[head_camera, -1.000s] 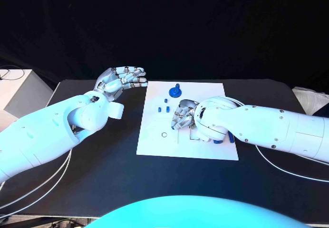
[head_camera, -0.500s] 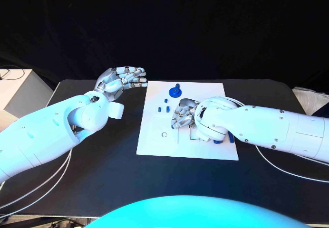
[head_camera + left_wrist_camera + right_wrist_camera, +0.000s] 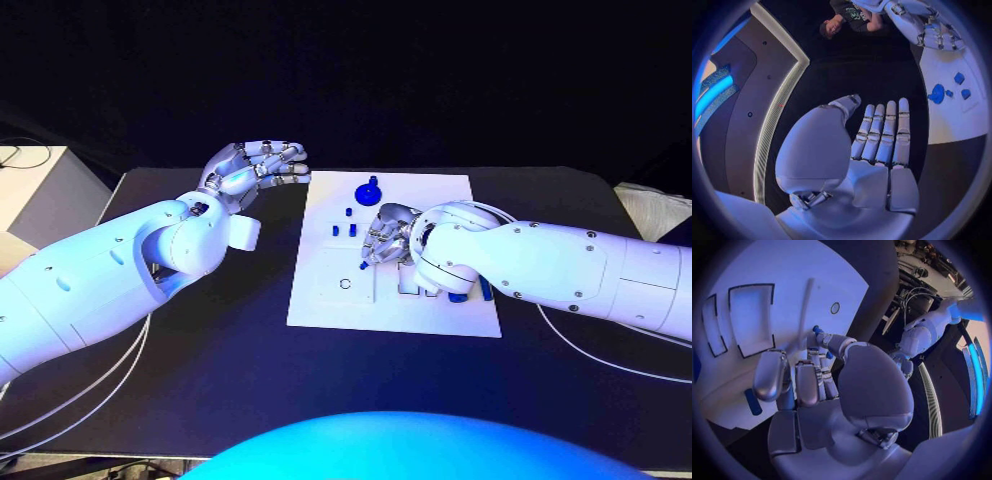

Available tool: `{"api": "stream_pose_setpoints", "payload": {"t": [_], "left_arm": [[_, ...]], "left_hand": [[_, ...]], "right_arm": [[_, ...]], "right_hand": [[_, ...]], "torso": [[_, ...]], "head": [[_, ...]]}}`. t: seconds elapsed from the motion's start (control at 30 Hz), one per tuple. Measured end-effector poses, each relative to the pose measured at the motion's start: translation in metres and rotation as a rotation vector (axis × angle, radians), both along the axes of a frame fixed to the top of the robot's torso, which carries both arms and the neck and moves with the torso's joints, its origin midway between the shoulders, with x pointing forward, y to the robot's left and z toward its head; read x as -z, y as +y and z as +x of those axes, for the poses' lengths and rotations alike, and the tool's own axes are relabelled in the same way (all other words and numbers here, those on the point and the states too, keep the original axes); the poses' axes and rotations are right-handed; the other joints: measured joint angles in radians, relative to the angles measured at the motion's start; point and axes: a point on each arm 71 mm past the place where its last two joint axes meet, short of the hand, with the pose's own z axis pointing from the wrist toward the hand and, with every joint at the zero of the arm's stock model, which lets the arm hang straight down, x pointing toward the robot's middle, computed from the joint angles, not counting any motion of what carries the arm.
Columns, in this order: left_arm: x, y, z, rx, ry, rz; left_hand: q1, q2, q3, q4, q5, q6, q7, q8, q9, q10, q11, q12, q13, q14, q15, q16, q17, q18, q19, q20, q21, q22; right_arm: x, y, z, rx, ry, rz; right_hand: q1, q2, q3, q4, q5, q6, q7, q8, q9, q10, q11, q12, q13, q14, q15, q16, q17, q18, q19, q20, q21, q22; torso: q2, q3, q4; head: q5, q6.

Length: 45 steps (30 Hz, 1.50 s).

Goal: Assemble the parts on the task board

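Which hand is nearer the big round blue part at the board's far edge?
Right. The right hand is over the board just below the round part; the left hand is off the board.

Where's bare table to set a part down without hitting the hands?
Free: the near table strip below the task board, and the board's near left corner. Crowded: board middle under the right hand; far left corner, where the left hand hovers.
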Motion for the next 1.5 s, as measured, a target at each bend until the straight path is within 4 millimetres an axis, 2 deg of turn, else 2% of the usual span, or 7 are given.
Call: {"api": "stream_pose_setpoints", "payload": {"t": [0.43,0.57,0.77,0.83,0.9,1.43,1.5], "left_arm": [[0.0001,0.0,0.0,0.002,0.002,0.0],[0.0001,0.0002,-0.0001,0.002,0.002,0.001],[0.0002,0.0004,-0.0001,0.001,0.002,0.001],[0.0002,0.0004,-0.0001,0.002,0.003,0.001],[0.0002,0.0004,-0.0001,0.002,0.003,0.001],[0.0003,0.0005,-0.0001,0.002,0.003,0.002],[0.0003,0.0006,-0.0001,0.002,0.003,0.002]], "left_hand": [[0.0,0.0,0.0,0.0,0.0,0.0,0.0,0.0,-0.001,-0.003,0.003,0.0,0.0,-0.004,0.004,0.0,0.001,0.0,0.0,0.0,-0.005,-0.002],[0.0,0.0,0.0,0.0,0.0,0.0,0.0,0.0,-0.001,-0.004,0.004,0.0,0.0,-0.004,0.004,0.0,0.001,0.0,0.0,0.0,-0.005,-0.001],[0.0,0.0,0.0,0.0,0.0,0.0,0.0,0.0,-0.001,-0.004,0.004,0.0,0.0,-0.004,0.004,0.0,0.001,0.0,0.0,0.0,-0.005,-0.001],[0.0,0.0,0.0,0.0,0.0,0.0,0.0,0.0,-0.001,-0.004,0.004,0.0,0.0,-0.004,0.004,0.0,0.001,0.0,0.0,0.0,-0.005,-0.001],[0.0,0.0,0.0,0.0,0.0,0.0,0.0,0.0,-0.001,-0.004,0.004,0.0,0.0,-0.004,0.004,0.0,0.001,0.0,0.0,0.0,-0.005,-0.001],[0.0,0.0,0.0,0.0,0.0,0.0,0.0,0.0,-0.001,-0.004,0.004,0.0,0.0,-0.004,0.004,0.0,0.001,0.0,0.0,0.0,-0.005,-0.001],[0.0,0.0,0.0,0.0,0.0,0.0,0.0,0.0,-0.001,-0.004,0.004,0.0,0.0,-0.004,0.004,0.0,0.001,0.0,0.0,0.0,-0.005,-0.001]], "right_arm": [[0.0002,0.0015,-0.0002,-0.007,-0.004,0.0],[0.0006,0.0016,-0.0005,-0.007,-0.004,0.0],[0.0008,0.0012,-0.0006,-0.008,-0.006,-0.002],[0.0007,0.0014,-0.0008,-0.01,-0.008,-0.003],[0.0006,0.0018,-0.0011,-0.012,-0.009,-0.003],[0.0001,0.0011,0.0001,-0.023,-0.041,-0.026],[0.0003,0.0008,0.0011,-0.023,-0.05,-0.032]], "right_hand": [[-0.004,-0.004,-0.012,0.004,-0.005,-0.003,0.003,-0.004,-0.002,0.0,0.0,-0.004,0.002,0.0,0.0,0.0,0.0,0.0,0.0,0.0,0.0,0.0],[-0.013,-0.013,-0.025,0.0,-0.005,-0.016,0.005,-0.016,-0.006,0.0,0.0,-0.004,0.006,0.0,0.0,0.0,-0.001,0.0,0.0,0.0,0.0,0.0],[-0.013,-0.014,-0.032,-0.007,-0.001,-0.027,0.002,-0.025,-0.009,0.0,0.0,-0.004,0.01,0.0,0.0,0.004,-0.001,0.0,0.0,0.0,0.0,0.0],[-0.01,-0.027,-0.039,-0.014,-0.01,-0.03,0.004,-0.031,-0.012,0.0,0.0,-0.004,0.013,0.0,0.0,0.004,-0.001,0.0,0.0,0.0,0.0,0.0],[-0.006,-0.031,-0.04,-0.015,-0.019,-0.034,0.002,-0.031,-0.014,0.0,0.0,-0.004,0.014,0.0,0.0,0.004,-0.001,0.0,0.0,0.0,0.0,0.0],[-0.001,-0.043,-0.047,-0.022,-0.076,-0.039,0.006,-0.047,-0.022,0.0,0.0,-0.008,0.024,0.0,0.0,0.004,-0.001,0.0,0.0,0.0,0.005,-0.001],[0.002,-0.046,-0.05,-0.019,-0.085,-0.042,0.003,-0.049,-0.023,0.0,0.0,-0.008,0.026,0.0,0.0,0.004,-0.001,0.0,0.0,0.0,0.005,-0.001]], "torso": [[0.0,0.0,0.0004],[0.0,0.0,0.0006],[0.0,-0.0006,0.0003],[0.0,-0.0001,0.0],[0.0,0.0,0.0],[0.0,0.0005,0.0],[0.0,0.0004,0.0]], "head": [[0.0,0.0],[0.0,0.0],[0.0,0.0],[0.0,0.0],[0.001,0.0],[0.0,0.0],[0.0,0.0]]}}
